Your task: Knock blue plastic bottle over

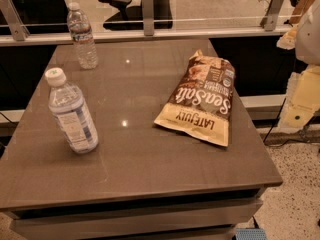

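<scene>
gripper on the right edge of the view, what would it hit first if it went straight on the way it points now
The gripper hangs just right of the table and seems to point down, so it would probably meet the floor first, though depth is unclear. The blue plastic bottle stands far off its line.

- Blue plastic bottle (72, 113): near left on the table (150, 169).
- Slimmer bottle (82, 36): far left.
- Chip bag (200, 99): right of both.
- Gripper (300, 106): beyond the table's right edge.
</scene>
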Tool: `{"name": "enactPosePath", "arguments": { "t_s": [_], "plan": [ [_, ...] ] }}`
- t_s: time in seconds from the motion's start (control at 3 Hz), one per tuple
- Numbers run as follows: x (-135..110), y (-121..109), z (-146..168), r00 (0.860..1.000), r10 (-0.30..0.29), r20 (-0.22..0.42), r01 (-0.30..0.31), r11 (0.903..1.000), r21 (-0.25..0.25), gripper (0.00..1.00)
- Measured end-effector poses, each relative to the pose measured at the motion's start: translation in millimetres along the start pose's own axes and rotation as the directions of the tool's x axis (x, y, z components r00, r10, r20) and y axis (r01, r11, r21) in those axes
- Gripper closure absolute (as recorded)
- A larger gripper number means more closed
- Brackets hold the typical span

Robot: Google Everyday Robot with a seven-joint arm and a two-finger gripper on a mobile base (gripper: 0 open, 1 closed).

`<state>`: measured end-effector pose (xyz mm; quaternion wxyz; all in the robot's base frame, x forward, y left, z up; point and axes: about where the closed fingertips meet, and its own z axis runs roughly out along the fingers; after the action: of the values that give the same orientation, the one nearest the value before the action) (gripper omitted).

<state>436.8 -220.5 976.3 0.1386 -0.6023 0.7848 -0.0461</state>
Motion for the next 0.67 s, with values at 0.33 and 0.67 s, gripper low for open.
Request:
{"name": "enactPosePath", "arguments": {
  "t_s": [0.33,0.67],
  "plan": [
    [0.0,0.0,0.0,1.000,0.000,0.000,0.000,1.0000,0.000,0.00],
    [-15.2,8.9,-0.9,0.996,0.012,0.084,-0.011,0.9999,-0.007,0.00]
  ]
}}
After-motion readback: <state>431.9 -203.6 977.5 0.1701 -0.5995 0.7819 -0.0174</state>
